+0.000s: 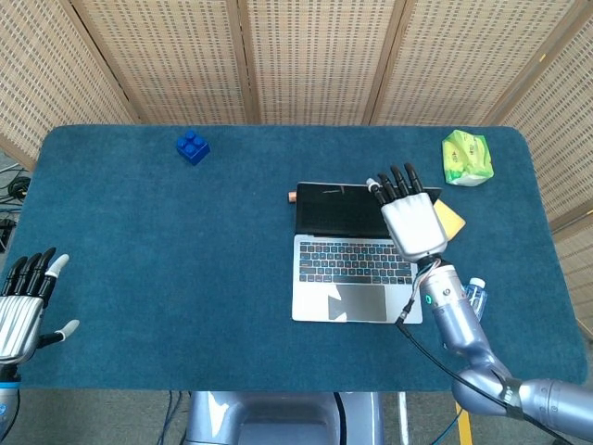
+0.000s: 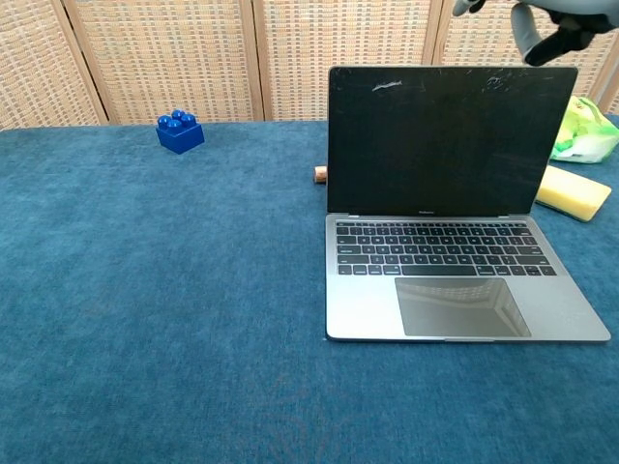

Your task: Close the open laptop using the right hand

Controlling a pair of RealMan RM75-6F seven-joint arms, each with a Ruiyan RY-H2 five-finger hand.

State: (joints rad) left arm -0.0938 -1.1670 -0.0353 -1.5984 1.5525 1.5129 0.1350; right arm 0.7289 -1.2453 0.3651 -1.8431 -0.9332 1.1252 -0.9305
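Observation:
The laptop (image 1: 352, 264) (image 2: 435, 232) stands open on the blue table, its dark screen upright and keyboard facing me. My right hand (image 1: 408, 215) hovers flat above the right part of the lid's top edge, fingers apart and pointing away from me, holding nothing. In the chest view its thumb and part of its palm (image 2: 542, 24) show above the screen's upper right corner; whether they touch the lid is unclear. My left hand (image 1: 23, 301) hovers open at the table's left front edge, far from the laptop.
A blue toy brick (image 1: 193, 146) (image 2: 180, 132) sits far left at the back. A yellow sponge (image 1: 449, 218) (image 2: 573, 191) lies right of the screen, a green packet (image 1: 467, 158) at the back right corner. A clear bottle (image 1: 474, 295) lies beside my right forearm. A small copper-coloured piece (image 2: 320, 174) lies behind the laptop's left corner.

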